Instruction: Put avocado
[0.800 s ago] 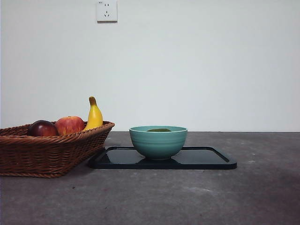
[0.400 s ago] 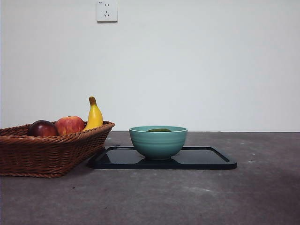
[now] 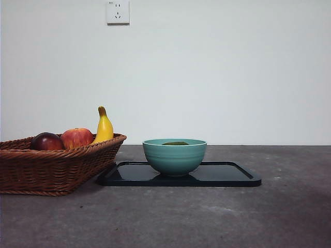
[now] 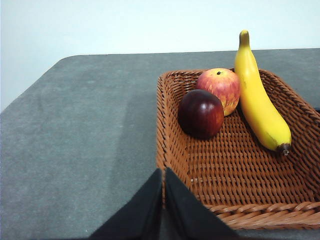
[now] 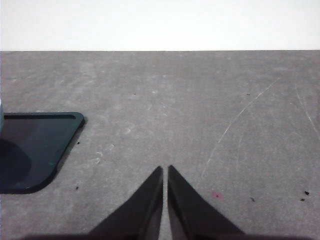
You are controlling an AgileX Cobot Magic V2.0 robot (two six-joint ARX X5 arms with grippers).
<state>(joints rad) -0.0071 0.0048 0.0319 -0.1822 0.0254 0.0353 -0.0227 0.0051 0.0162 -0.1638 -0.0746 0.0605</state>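
Observation:
The avocado lies inside the teal bowl, only its dark olive top showing above the rim. The bowl stands on a black tray in the front view. Neither arm appears in that view. My left gripper is shut with nothing in it, held back above the near corner of the wicker basket. My right gripper is shut and empty over bare table, to the side of the tray's corner.
The wicker basket stands left of the tray and holds a dark red-purple fruit, a red apple and a banana. A wall socket sits high on the white wall. Grey tabletop stretches right of the tray.

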